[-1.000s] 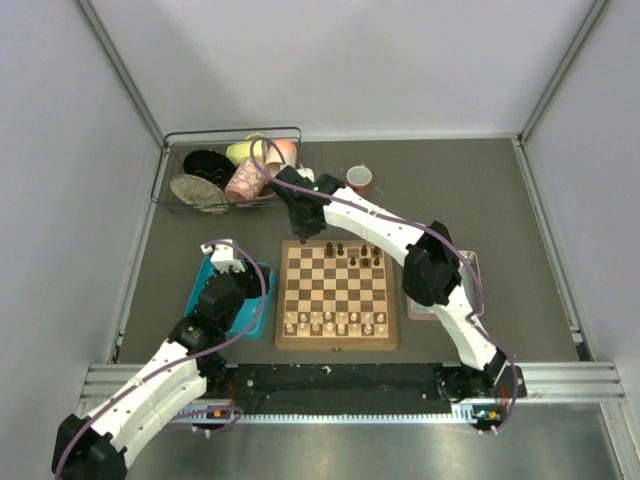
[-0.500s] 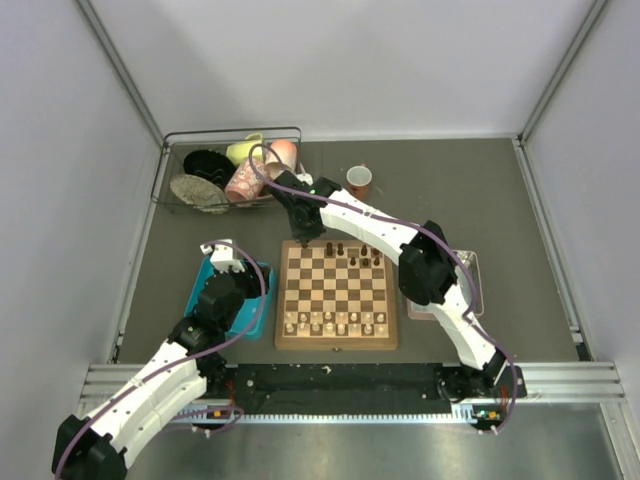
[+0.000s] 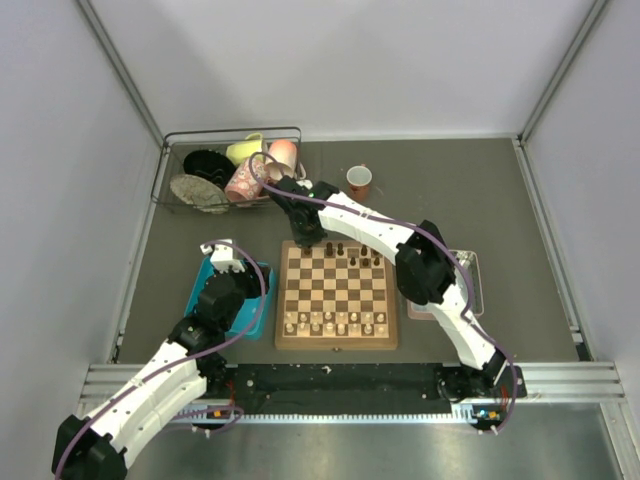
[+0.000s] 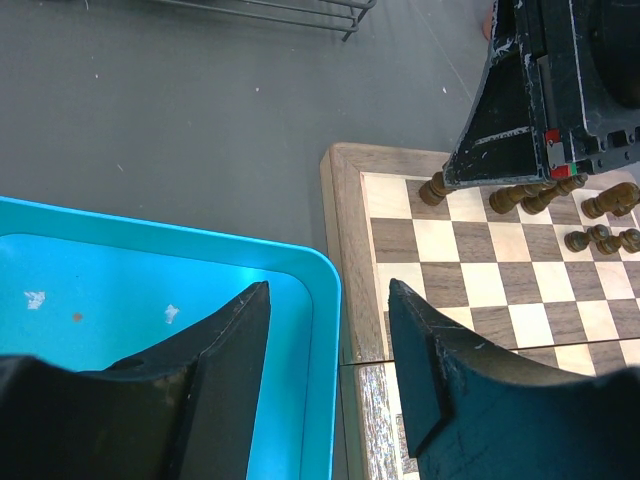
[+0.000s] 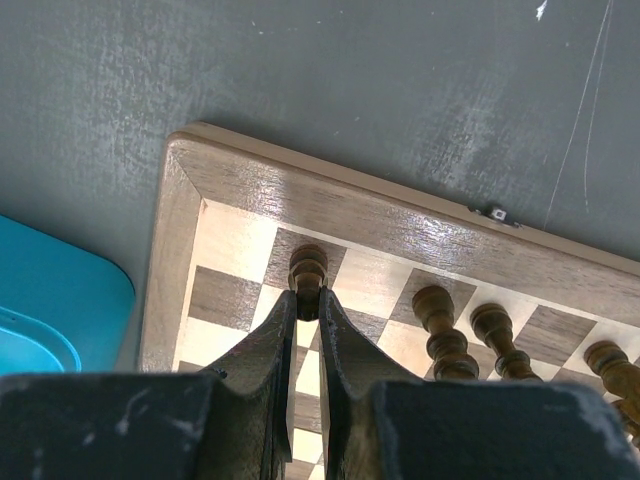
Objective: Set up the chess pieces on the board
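Chess piece (image 5: 308, 266) upright on far row, 2nd sq from board (image 5: 400, 215) far-left corner, right gripper (image 5: 307, 298) pinched narrow on its stem from above.

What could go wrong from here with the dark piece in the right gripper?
The right gripper is shut on a dark piece near the board corner. Whether its base is down cannot be seen, so releasing early might tip it. The neighbouring dark pieces stand close beside it, and a sideways retreat could knock them.

Plain white walls (image 3: 350, 60) around a dark grey tabletop (image 3: 450, 170).
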`<state>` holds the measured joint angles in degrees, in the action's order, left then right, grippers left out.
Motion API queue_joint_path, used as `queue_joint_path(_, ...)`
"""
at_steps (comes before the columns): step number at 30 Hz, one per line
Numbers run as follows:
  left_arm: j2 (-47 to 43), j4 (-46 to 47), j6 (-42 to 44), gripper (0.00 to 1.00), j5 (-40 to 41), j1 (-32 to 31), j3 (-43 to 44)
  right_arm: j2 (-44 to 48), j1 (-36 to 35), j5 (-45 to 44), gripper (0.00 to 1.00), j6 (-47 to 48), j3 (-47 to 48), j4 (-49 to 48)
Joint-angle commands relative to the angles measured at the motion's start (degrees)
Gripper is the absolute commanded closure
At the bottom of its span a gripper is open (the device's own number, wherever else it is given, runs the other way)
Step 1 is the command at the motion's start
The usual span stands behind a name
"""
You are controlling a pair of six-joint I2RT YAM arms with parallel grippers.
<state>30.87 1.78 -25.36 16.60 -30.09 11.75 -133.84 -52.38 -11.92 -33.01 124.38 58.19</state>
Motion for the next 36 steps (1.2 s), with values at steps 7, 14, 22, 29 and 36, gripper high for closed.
queue_joint_path(7, -0.3, 2.4, 0.0, 0.44, 0.5, 0.2, -0.1, -0.3, -0.7, 1.0, 1.0, 1.0, -0.2, -0.4)
queue_joint_path(14, -0.2, 2.4, 0.1, 0.44, 0.5, 0.2, -0.1, -0.3, -0.7, 1.5, 1.0, 1.5, -0.3, -0.4)
queue_joint_path(22, -0.2, 2.5, 0.1, 0.44, 0.5, 0.2, -0.1, -0.1, -0.7, 1.3, 0.97, 1.6, -0.5, -0.4)
queue_joint_path(29, 0.0, 2.5, 0.1, 0.44, 0.5, 0.2, -0.1, 0.7, -0.7, 1.5, 0.81, 1.5, -0.3, -1.1)
queue_joint_path(36, -0.3, 2.5, 0.2, 0.44, 0.4, 0.2, -0.1, 2.4, -0.7, 4.1, 0.71, 1.5, -2.3, -4.4)
